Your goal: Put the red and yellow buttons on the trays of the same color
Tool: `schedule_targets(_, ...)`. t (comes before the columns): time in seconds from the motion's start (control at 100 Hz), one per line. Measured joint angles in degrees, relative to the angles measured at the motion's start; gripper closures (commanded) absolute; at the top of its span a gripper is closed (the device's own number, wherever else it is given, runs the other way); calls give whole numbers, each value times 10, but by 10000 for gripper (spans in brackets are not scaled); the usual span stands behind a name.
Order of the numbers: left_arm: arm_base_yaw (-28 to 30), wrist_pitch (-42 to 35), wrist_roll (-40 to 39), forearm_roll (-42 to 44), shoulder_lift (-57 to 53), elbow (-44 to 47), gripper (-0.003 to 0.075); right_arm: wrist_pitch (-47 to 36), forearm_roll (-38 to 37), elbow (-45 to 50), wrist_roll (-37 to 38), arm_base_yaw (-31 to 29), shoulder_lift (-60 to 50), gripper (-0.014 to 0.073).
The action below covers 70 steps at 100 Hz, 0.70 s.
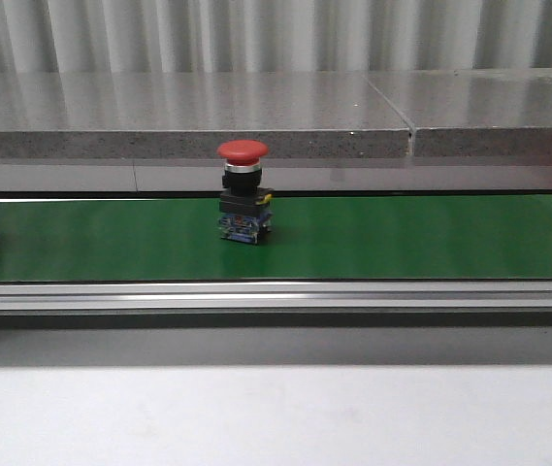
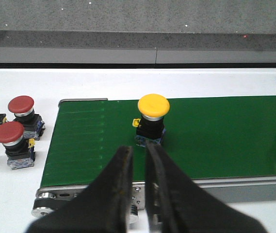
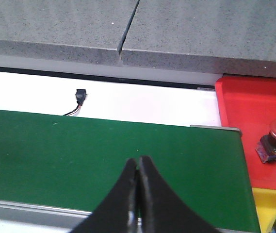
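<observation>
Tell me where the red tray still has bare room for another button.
Red tray: one red button sits near the yellow tray's border; the stretch from it toward the grey ledge is bare. Crowded only around that button.

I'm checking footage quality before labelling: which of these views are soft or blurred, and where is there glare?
Front view: soft overall, the red button slightly fuzzy, and pale glare streaks on the grey ledge behind. Left wrist view: the yellow button is fairly crisp, while the left gripper is dark and blurred up close. Right wrist view: the green belt is evenly lit, and the red tray looks oversaturated.
</observation>
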Motion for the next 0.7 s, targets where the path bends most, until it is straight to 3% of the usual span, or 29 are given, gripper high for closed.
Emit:
schedule_targets(0.44, -1, -1, 0, 0, -3, 2, 741, 2, 0, 0, 0, 0, 0, 641)
schedule_targets(0.56, -1, -1, 0, 0, -3, 2, 741, 10, 5, 0, 0, 0, 0, 466)
schedule_targets(0.7, -1, -1, 0, 0, -3, 2, 741, 24, 24, 0, 0, 0, 0, 96)
